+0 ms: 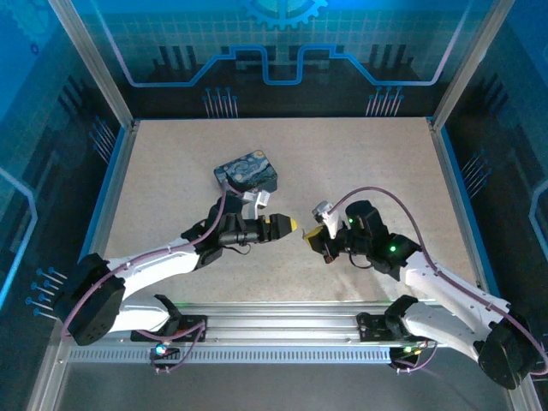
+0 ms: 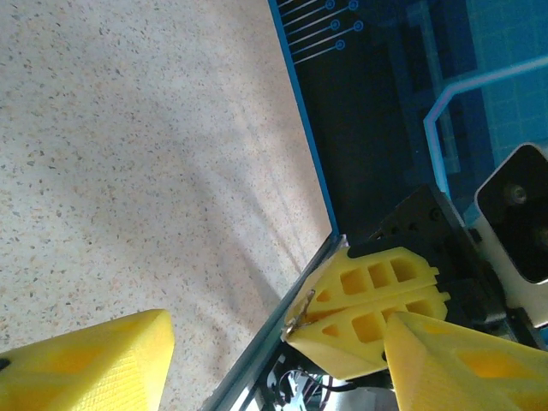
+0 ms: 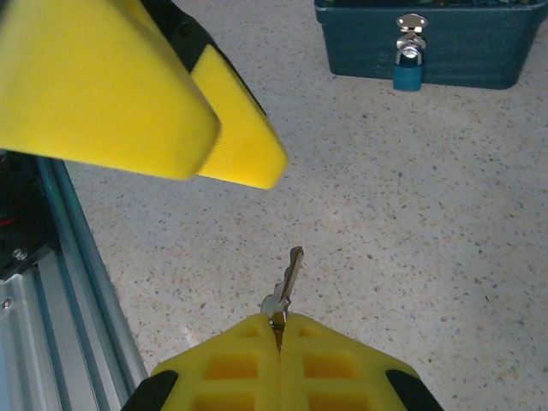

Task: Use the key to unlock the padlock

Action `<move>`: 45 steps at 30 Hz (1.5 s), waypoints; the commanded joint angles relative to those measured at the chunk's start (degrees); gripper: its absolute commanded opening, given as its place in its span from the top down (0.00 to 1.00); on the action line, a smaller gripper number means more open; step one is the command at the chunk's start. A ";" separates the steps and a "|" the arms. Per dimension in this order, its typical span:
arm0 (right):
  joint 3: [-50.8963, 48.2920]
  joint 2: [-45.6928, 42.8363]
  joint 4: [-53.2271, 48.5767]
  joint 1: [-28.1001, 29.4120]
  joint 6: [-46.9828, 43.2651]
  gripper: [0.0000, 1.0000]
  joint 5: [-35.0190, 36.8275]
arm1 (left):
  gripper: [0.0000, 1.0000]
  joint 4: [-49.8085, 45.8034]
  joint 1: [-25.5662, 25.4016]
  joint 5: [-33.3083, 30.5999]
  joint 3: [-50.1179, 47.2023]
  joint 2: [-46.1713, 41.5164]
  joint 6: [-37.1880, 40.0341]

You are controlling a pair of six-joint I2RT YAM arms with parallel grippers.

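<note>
Above the counter (image 1: pixel 171 171), near its middle, the right end effector (image 3: pixel 278 324) is clamped on the key (image 3: pixel 289 278). The left end effector (image 1: pixel 289 225), fingers apart, seems poised to take it. The padlock (image 3: pixel 408 68) hangs shut on the box (image 3: pixel 488 51), well apart; unlocking is not yet begun.

— What's underfoot there?
— A pale speckled tabletop (image 1: pixel 360 163), edged in blue.
— And round it?
— Aluminium posts (image 1: pixel 92 60), dark panels (image 1: pixel 34 128) with glowing blue circuit lines, a gear emblem (image 1: pixel 282 8) atop the back wall (image 1: pixel 282 86)
</note>
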 commanded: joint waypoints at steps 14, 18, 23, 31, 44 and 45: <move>3.69 2.32 2.87 1.84 -0.35 1.00 -3.92 | 0.49 1.48 -1.41 3.07 3.16 2.20 3.07; 3.77 2.59 3.33 2.01 -0.01 1.00 -4.33 | 0.56 1.78 -1.56 3.41 3.27 2.51 3.17; 3.99 2.87 3.31 2.17 0.07 1.00 -4.71 | 0.66 2.15 -1.69 3.73 3.36 2.62 3.36; 3.38 2.61 3.70 2.17 1.50 1.00 -5.14 | 0.94 3.53 -1.68 3.25 2.53 1.94 3.48; -3.58 -4.09 17.02 -5.62 14.72 0.66 -18.03 | 1.00 4.74 -1.67 -2.00 -0.83 -4.79 5.94; -4.11 -4.69 18.76 -6.49 16.29 0.63 -19.37 | 1.00 4.81 -1.67 -2.29 -1.01 -5.25 6.06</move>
